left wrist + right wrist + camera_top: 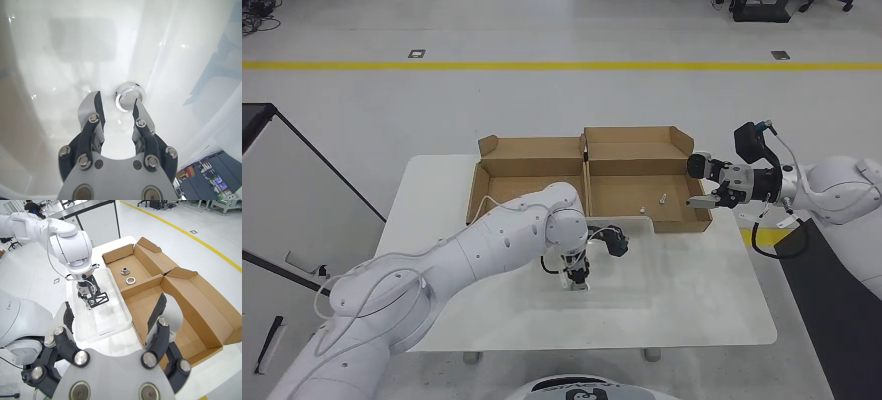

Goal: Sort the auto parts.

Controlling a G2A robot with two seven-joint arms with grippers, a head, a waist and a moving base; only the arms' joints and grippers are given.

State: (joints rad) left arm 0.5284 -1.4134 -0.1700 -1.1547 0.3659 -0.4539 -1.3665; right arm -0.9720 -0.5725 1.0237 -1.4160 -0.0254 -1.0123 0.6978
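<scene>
Pale workshop floor with a yellow line surrounds a white desk point(712, 290). Two open brown cardboard boxes stand side by side along its far edge, and a clear plastic tray point(105, 333) sits just in front of them near the desk's middle.

The left gripper point(116, 100) is lowered into the tray with its fingers spread. A shiny silver metal collar point(130, 96) with small holes in its side lies flat on the tray floor. One fingertip sits over the collar's opening and the other outside it, so the collar's wall stands between them. Whether either pad touches the metal cannot be told.

The right gripper point(698, 183) hangs over the right end of the right cardboard box point(627, 190), spread wide and holding nothing. Two small pale parts point(642, 209) lie toward that box's front wall, too small to identify.

In the left cardboard box point(143, 262), a silver flanged hub point(125, 271) and a flat silver ring point(130, 280) lie close together but apart, near the wall shared with the right box.
</scene>
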